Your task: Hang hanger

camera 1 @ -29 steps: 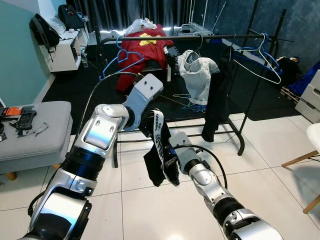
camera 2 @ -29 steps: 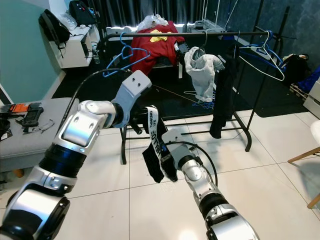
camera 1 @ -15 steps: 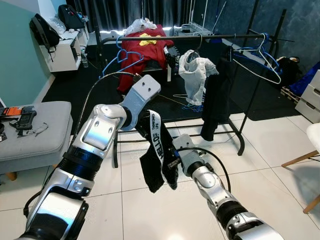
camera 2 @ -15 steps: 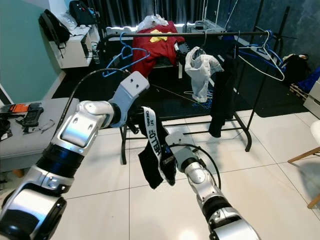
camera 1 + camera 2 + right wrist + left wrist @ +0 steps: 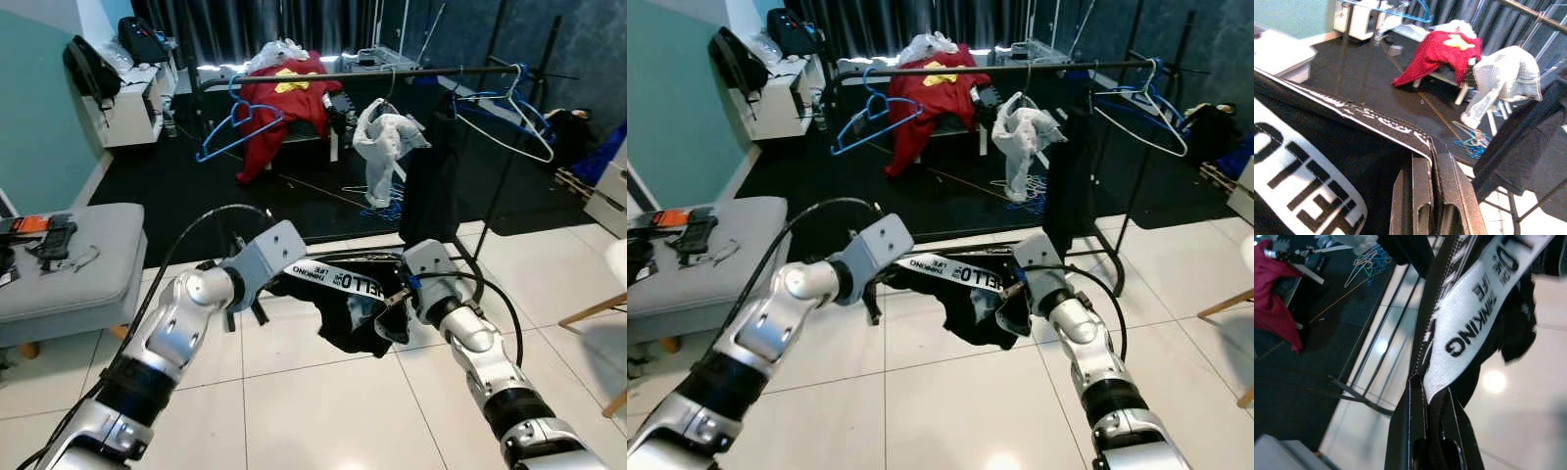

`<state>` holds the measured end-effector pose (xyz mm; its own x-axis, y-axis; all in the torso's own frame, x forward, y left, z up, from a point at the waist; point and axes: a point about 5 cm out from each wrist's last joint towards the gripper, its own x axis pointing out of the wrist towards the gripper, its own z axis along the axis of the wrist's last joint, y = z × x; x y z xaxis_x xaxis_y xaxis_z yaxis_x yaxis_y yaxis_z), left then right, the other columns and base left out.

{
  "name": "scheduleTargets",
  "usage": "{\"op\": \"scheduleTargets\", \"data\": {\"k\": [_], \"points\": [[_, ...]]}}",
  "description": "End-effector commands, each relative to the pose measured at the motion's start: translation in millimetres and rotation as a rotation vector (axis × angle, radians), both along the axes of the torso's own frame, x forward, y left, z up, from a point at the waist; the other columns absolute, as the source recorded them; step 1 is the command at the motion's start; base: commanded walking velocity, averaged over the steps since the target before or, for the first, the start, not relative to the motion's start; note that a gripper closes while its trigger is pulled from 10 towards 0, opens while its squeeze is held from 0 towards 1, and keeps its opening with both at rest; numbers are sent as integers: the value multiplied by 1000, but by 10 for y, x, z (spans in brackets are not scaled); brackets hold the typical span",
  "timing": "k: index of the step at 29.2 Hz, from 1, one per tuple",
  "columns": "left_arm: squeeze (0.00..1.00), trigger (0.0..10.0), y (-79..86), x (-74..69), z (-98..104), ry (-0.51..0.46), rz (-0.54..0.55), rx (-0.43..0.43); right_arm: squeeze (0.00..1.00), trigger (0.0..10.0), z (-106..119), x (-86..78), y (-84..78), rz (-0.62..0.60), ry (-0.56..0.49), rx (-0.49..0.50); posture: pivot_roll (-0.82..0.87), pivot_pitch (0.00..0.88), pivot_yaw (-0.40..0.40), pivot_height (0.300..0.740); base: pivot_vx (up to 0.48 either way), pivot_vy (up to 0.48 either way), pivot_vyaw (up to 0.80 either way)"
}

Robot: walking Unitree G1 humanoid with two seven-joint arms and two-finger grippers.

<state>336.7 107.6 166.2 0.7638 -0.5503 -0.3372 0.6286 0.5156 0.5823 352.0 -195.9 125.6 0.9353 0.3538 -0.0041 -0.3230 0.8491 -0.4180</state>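
Black cloth with a white printed band (image 5: 338, 282) is stretched almost level between the two grippers, low over the pale floor tiles (image 5: 323, 411). The left gripper (image 5: 266, 290) holds one end; in the left wrist view its two fingers (image 5: 1418, 426) lie close together with the band's end nipped between them. The right gripper (image 5: 394, 299) holds the other end, and in the right wrist view its fingers (image 5: 1422, 196) are pressed onto the garment's zipped edge. The loose middle of the garment (image 5: 975, 318) sags in a dark bundle beneath the band, near the right gripper.

Just behind stands the clothes rack (image 5: 392, 71), its rail running across the room above the hands. A black garment (image 5: 426, 191) hangs from it toward the robot's right, a pale grey one (image 5: 384, 142) beside that, and a red one (image 5: 284, 98) is draped over a seat behind the rack, farther to the left. A blue hanger (image 5: 235, 122) hangs from the left end, and a white-and-blue hanger (image 5: 500, 113) from the right end. To the robot's left is a grey padded bench (image 5: 73, 259), with a white cabinet (image 5: 127, 98) and dark curtains at the back.

I cannot make out a hanger inside the held garment, so the step in hand looks like spreading the piece out rather than hooking it. Next, the pair would have to lift it to rail height and carry it to a free stretch of rail between the hung clothes.
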Motion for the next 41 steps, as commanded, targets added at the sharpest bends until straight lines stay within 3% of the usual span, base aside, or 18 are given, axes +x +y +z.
{"op": "scheduleTargets", "data": {"k": [1, 2, 3, 5, 7, 10, 11, 16, 17, 19, 20, 21, 22, 28, 29, 36, 37, 41], "points": [[0, 10000, 129, -1, -68, 6, 40, 54, 0, 0, 51, 26, -31, -6, -1, -5, -110, 11, 33, 740, 0, 0, 0], [0, 10000, 141, -24, -126, 8, 37, 81, 0, 0, 57, 34, -41, 39, 34, -41, -110, 12, 33, 740, 0, 0, 0], [0, 10000, 98, -102, -152, -5, -61, 111, 0, 0, 25, 10, -24, 158, 128, -73, -111, 18, 29, 740, 0, 0, 0], [0, 10000, 98, -102, -152, -5, -61, 111, 0, 0, 25, 10, -24, 158, 128, -73, -111, 18, 29, 740, 0, 0, 0], [0, 10000, 25, -229, -173, -7, -215, 130, 0, 0, -30, -61, 1, 329, 271, -89, -115, 23, 27, 740, 0, 0, 0], [0, 10000, 25, -229, -173, -7, -215, 130, 0, 0, -30, -61, 1, 329, 271, -89, -115, 23, 27, 740, 0, 0, 0], [0, 10000, -1, -278, -189, 10, -274, 132, 0, 0, -42, -111, 14, 414, 337, -83, -116, 28, 26, 740, 0, 0, 0], [0, 10000, 5, -281, -221, 33, -284, 132, 0, 0, -21, -157, 8, 503, 409, -78, -115, 33, 17, 740, 0, 0, 0], [0, 10000, 28, -261, -212, 56, -270, 122, 0, 4863, 10, -162, 18, 548, 419, -73, -112, 34, 10, 740, 0, 0, 0], [0, 10000, 32, -255, -197, 60, -268, 115, 0, 4863, 13, -164, 26, 559, 419, -72, -111, 34, 9, 740, 0, 0, 0], [0, 10000, 38, -239, -164, 52, -261, 108, 239, 10000, 7, -165, 36, 562, 420, -62, -111, 34, 9, 740, 0, 0, 0], [0, 10000, 38, -239, -164, 52, -261, 108, 239, 10000, 7, -165, 36, 562, 420, -62, -111, 34, 9, 740, 0, 0, 0], [0, 10000, 46, -216, -110, 44, -248, 95, 1000, 10000, -8, -160, 43, 552, 416, -39, -111, 34, 10, 740, 0, 0, 0], [0, 10000, 80, -90, 130, 1, -184, 66, 1000, 10000, -151, -203, 29, 485, 403, -59, -113, 33, 14, 740, 0, 0, 0], [0, 10000, 89, -63, 175, -2, -183, 84, 16, 10000, -188, -220, 32, 462, 390, -73, -112, 34, 17, 740, 0, 0, 0], [0, 10000, 125, 28, 282, 12, -137, 128, 75, 10000, -221, -232, 44, 392, 320, -94, -111, 34, 18, 740, 0, 0, 0], [0, 10000, 139, 75, 327, 13, -96, 129, 1000, 10000, -244, -256, 111, 414, 331, -57, -113, 32, 21, 740, 0, 0, 0], [0, 10000, 167, 161, 415, 12, -12, 124, 1000, 10000, -321, -314, 242, 454, 350, -37, -115, 32, 21, 740, 0, 0, 0]]}}
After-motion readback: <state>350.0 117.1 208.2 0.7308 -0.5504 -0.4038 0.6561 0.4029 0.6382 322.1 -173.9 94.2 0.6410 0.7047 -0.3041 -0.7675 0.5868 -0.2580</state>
